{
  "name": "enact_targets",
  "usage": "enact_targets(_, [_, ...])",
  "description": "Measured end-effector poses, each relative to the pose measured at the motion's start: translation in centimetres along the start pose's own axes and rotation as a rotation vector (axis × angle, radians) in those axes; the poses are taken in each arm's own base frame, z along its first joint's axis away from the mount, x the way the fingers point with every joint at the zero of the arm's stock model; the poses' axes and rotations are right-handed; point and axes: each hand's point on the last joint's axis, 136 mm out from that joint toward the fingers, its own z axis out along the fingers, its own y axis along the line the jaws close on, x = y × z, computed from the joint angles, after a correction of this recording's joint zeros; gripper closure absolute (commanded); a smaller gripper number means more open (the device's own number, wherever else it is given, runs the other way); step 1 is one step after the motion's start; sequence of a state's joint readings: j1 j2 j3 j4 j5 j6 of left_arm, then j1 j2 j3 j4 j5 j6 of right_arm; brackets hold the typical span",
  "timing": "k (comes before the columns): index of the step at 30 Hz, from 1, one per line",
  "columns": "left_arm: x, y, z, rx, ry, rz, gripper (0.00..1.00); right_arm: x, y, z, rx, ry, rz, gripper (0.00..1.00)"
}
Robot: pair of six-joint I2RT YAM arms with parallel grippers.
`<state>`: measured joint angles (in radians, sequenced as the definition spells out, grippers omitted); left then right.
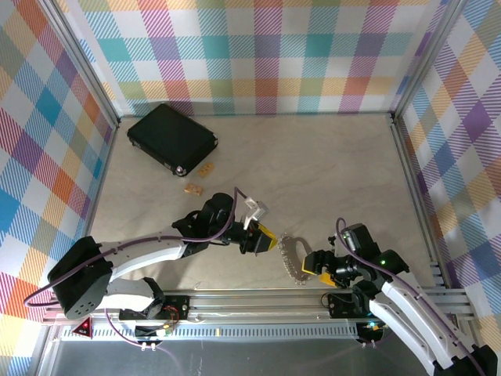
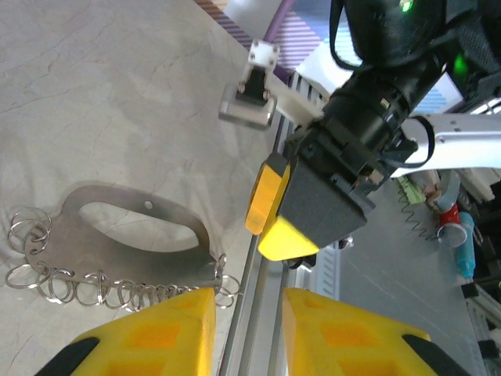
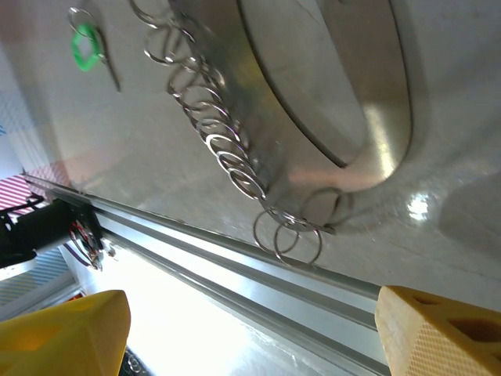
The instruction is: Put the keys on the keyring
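At far left, well up the table (image 1: 329, 172), a black case (image 1: 172, 139) lies near the back corner, with two tan bits (image 1: 200, 179) just beside it. The left arm (image 1: 149, 254) reaches from its base low over the table towards the middle, wrist level. The left gripper (image 1: 264, 239) points right; in its wrist view its yellow fingers (image 2: 156, 337) stand a little apart with nothing between them.

Just right of it the keyring (image 1: 293, 257), a flat metal D-shaped plate with a row of small split rings (image 2: 102, 288) along its straight edge, lies flat near the front rail (image 1: 258, 301), touched by neither gripper. What looks like a green-headed key (image 3: 86, 45) lies on the table close to the far end of the rings.

The right gripper (image 1: 311, 266) faces the keyring from the other side, close above the rail, fingers (image 3: 438, 329) spread wide and empty. The right arm (image 1: 407, 301) bends back to its base at the lower right.
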<state>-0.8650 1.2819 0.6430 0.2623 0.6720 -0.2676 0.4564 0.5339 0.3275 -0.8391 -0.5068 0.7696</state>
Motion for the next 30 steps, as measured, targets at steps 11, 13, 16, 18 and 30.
enact_targets(11, [-1.1, 0.2, -1.6, 0.001, -0.081, -0.015, 0.71, 0.2, -0.9, 2.0, 0.083, 0.088, -0.002, 0.28])
enact_targets(13, [-1.4, 0.3, -1.7, 0.002, -0.09, -0.019, 0.71, 0.1, -1.2, 2.5, 0.109, 0.103, -0.015, 0.31])
enact_targets(16, [-1.6, 0.5, -2.0, 0.0, -0.101, -0.02, 0.71, 0.1, -1.6, 3.1, 0.142, 0.123, -0.028, 0.33])
enact_targets(18, [-1.5, 0.7, -2.1, -0.002, -0.105, -0.026, 0.71, 0.1, -1.5, 3.2, 0.152, 0.134, -0.032, 0.36])
enact_targets(30, [-1.6, 1.4, -2.6, -0.008, -0.13, -0.049, 0.71, 0.1, -0.9, 4.4, 0.218, 0.188, -0.109, 0.45])
